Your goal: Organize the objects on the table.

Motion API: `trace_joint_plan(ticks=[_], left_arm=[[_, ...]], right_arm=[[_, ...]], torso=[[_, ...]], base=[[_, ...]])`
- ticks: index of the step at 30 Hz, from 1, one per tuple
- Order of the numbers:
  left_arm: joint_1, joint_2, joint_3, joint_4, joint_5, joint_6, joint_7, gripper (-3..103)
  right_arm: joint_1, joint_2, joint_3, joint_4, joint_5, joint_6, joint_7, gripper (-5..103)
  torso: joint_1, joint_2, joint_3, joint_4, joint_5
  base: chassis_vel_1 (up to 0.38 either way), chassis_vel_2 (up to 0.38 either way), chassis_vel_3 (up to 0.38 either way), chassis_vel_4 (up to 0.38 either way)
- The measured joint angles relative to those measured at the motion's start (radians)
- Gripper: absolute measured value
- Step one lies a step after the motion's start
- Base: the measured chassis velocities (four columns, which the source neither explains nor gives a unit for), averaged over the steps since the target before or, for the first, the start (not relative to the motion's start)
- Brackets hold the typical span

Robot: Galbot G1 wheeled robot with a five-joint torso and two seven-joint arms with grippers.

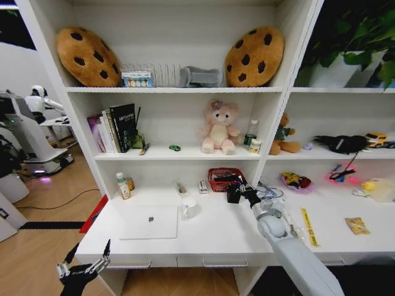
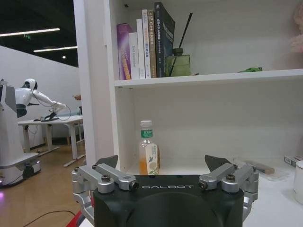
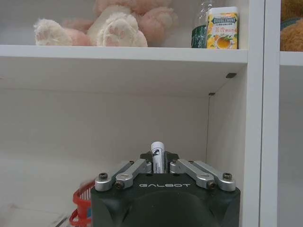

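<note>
One red basket [image 1: 223,179], contents unclear.

Bright, even light falls from above on the white shelves [image 1: 173,89] and counter [image 1: 216,234], with soft shadow under each shelf board. The head view bows outward at its edges, and its upper corners go dark. Ceiling strip lights [image 2: 31,32] glow in the dim room behind.

On the table [image 1: 210,237] lie one silver laptop [image 1: 149,222], one white mug [image 1: 189,208], one red basket [image 1: 223,179] and one small bottle [image 1: 124,185]. The shelves above hold two cookie-shaped cushions [image 1: 88,56], one pink plush toy [image 1: 219,127], one brown plush toy [image 1: 284,136] and one row of books [image 1: 114,128]. Two grippers show: the left gripper [image 1: 86,259] and the right gripper [image 1: 237,185].
</note>
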Motion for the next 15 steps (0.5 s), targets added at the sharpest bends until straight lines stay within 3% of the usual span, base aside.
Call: trace_joint_plan(ticks=[10, 15], left_arm=[[0.0, 0.0, 0.0, 0.0, 0.0, 0.0, 0.0, 100], [0.0, 0.0, 0.0, 0.0, 0.0, 0.0, 0.0, 100]], right_arm=[[0.13, 0.087, -0.07, -0.129, -0.002, 0.087, 0.086, 12], [0.148, 0.101, -0.07, -0.163, -0.008, 0.09, 0.107, 12]], torso=[[0.0, 0.0, 0.0, 0.0002, -0.0001], [0.0, 0.0, 0.0, -0.0001, -0.0001]], base=[[0.0, 0.0, 0.0, 0.0], [0.0, 0.0, 0.0, 0.0]])
